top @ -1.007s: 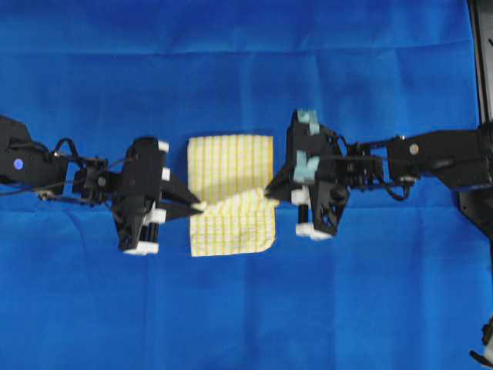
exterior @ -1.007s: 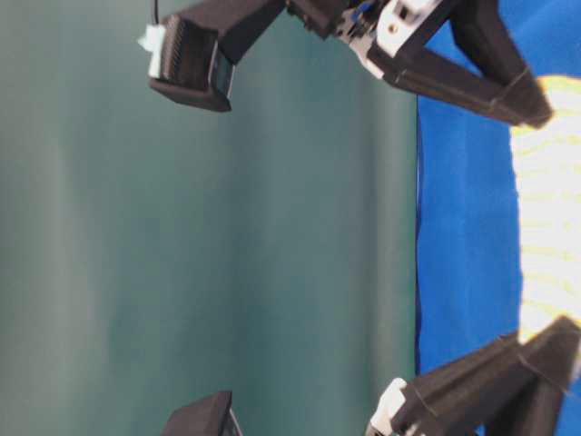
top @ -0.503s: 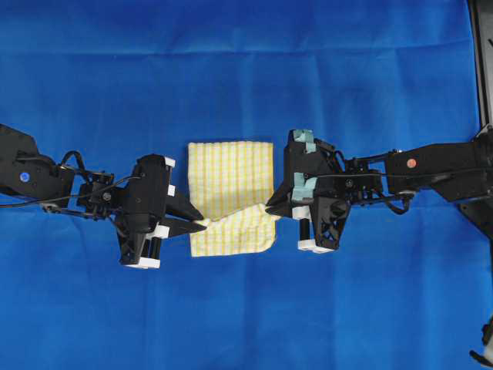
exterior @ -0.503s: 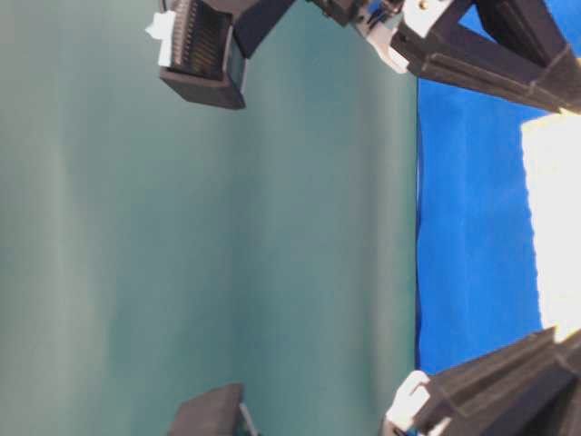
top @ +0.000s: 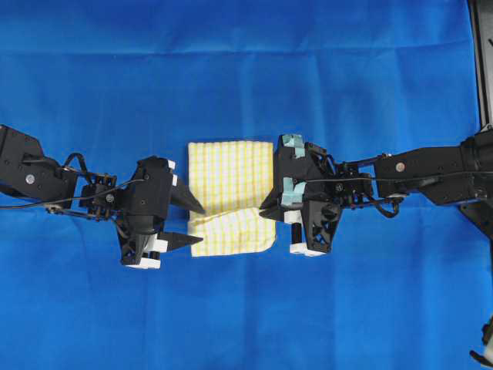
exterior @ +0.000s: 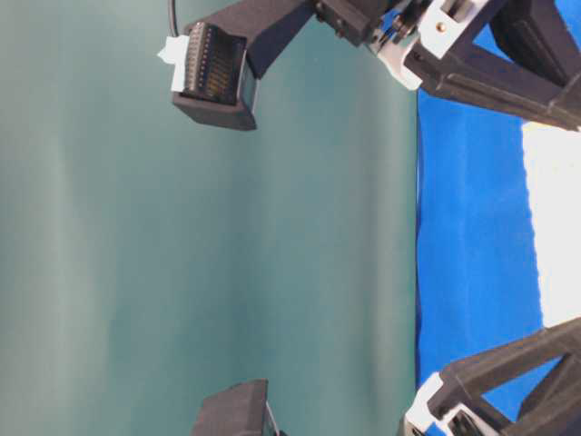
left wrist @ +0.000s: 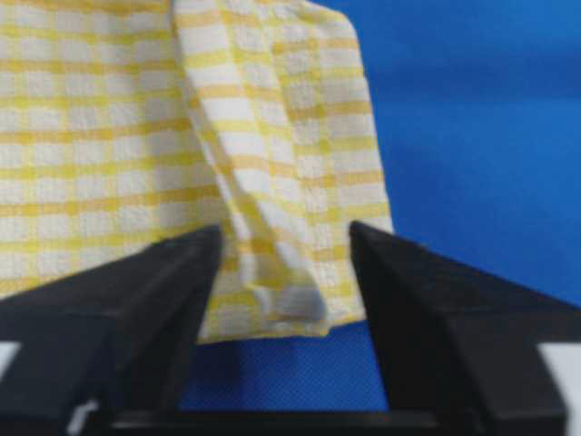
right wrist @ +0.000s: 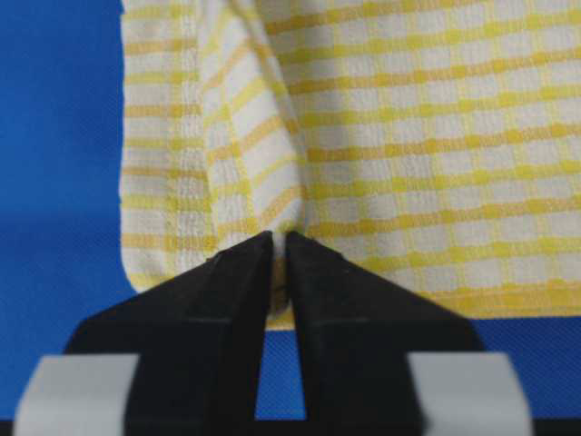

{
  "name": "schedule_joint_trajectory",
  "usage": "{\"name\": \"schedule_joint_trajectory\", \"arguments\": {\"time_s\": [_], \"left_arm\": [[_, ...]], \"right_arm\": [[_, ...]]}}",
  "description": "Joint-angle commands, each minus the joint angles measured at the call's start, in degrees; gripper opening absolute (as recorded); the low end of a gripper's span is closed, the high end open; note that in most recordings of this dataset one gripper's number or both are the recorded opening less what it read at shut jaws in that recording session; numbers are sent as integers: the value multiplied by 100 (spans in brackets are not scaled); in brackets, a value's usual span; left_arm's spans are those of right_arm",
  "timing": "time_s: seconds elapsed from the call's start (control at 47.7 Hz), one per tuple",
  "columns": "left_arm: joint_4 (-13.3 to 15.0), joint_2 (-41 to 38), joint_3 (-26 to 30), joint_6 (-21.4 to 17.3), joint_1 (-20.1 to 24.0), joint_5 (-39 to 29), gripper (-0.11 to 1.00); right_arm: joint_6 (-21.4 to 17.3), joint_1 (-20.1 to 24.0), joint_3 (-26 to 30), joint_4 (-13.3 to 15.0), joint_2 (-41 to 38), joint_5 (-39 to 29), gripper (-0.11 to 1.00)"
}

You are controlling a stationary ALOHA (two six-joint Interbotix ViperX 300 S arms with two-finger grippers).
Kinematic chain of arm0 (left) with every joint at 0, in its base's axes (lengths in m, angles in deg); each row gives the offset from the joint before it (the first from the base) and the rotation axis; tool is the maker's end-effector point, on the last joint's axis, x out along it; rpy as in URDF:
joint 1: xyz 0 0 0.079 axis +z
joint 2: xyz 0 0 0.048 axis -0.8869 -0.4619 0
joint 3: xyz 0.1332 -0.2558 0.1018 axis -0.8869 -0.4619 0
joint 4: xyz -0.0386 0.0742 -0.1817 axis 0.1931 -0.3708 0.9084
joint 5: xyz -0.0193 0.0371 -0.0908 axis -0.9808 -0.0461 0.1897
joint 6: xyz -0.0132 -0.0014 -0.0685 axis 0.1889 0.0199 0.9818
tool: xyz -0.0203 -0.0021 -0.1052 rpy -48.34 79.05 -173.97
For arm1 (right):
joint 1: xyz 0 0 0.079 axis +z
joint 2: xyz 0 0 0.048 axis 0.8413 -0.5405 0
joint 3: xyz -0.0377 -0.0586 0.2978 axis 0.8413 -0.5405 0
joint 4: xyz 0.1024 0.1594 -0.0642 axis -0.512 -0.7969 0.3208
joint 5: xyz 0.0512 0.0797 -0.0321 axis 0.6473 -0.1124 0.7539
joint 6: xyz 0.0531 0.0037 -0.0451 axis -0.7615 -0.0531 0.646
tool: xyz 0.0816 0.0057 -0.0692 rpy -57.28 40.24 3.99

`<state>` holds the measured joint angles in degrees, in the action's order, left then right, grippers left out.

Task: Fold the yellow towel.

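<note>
The yellow towel (top: 231, 173), white with yellow checks, lies on the blue cloth between my grippers, with a raised crease running across it. My left gripper (top: 199, 225) is open at the towel's left edge. In the left wrist view (left wrist: 284, 232) its fingers stand either side of the crease's end without touching it. My right gripper (top: 266, 211) is shut on the towel's right edge. The right wrist view (right wrist: 280, 238) shows the crease pinched between the tips. The towel also shows as a pale strip in the table-level view (exterior: 556, 218).
The blue backdrop cloth (top: 246, 69) covers the whole table. A dark frame post (top: 481, 62) stands at the far right edge. In the table-level view, a green wall (exterior: 209, 236) fills the left side.
My left gripper has opened and let go of the towel's left edge. The right gripper stays shut on the right edge and has shifted slightly left. The raised crease has sunk lower.
</note>
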<state>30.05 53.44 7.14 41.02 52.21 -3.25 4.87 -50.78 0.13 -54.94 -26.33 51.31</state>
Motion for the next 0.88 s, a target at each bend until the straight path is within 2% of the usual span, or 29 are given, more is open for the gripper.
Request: {"name": "schedule_joint_trajectory", "arguments": {"time_s": [0.0, 0.126, 0.189, 0.336, 0.524, 0.86], "left_arm": [[9, 114, 44, -35, -9, 9, 56], [9, 316, 44, -53, -9, -141, 53], [9, 475, 44, -62, 0, -290, 53], [0, 967, -26, -79, 0, -668, 53], [0, 1696, -360, -79, 97, -721, 53], [0, 3111, -1274, -79, 229, -554, 53]], "right_arm": [[0, 18, 132, -9, 97, 9, 25], [18, 18, 132, 0, 299, -211, 60], [53, 18, 132, 9, 457, -360, 69], [62, 0, 26, 149, 940, -589, 67], [62, -141, -281, 299, 1564, -677, 67], [70, -527, -1336, 431, 3217, -677, 67]]}}
